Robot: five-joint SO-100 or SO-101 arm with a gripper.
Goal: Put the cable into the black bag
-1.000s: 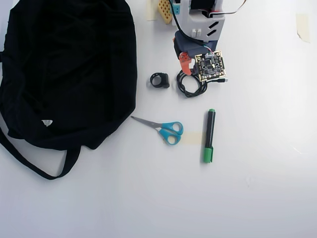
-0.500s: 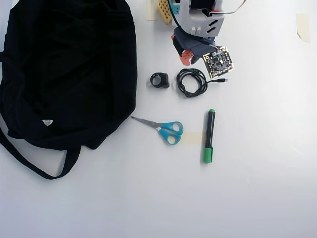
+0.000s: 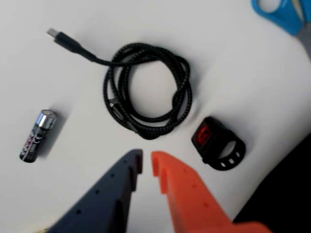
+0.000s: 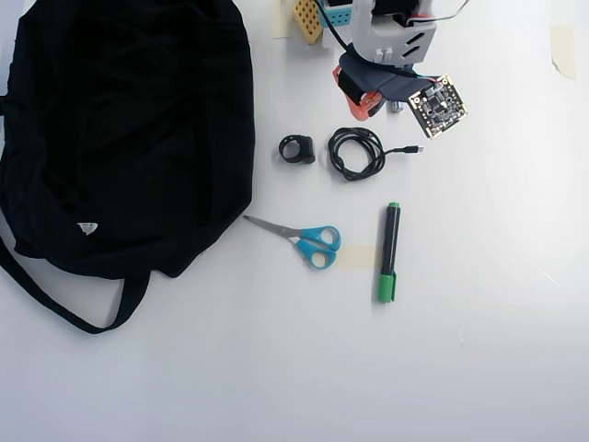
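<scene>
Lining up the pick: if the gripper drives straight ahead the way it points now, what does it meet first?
Likely the cable: in the wrist view the gripper, jaws nearly closed, points at the coil's near edge. The ring-shaped piece sits off to the right. Height above the table is unclear.

cable (image 3: pixel 148 92) clear above, ring piece (image 3: pixel 217 143) seemingly close

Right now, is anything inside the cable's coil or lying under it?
Inside the cable loop only bare white table shows in both views. A battery and a black ring piece lie outside it, apart. Directly under the cord itself cannot be seen.
</scene>
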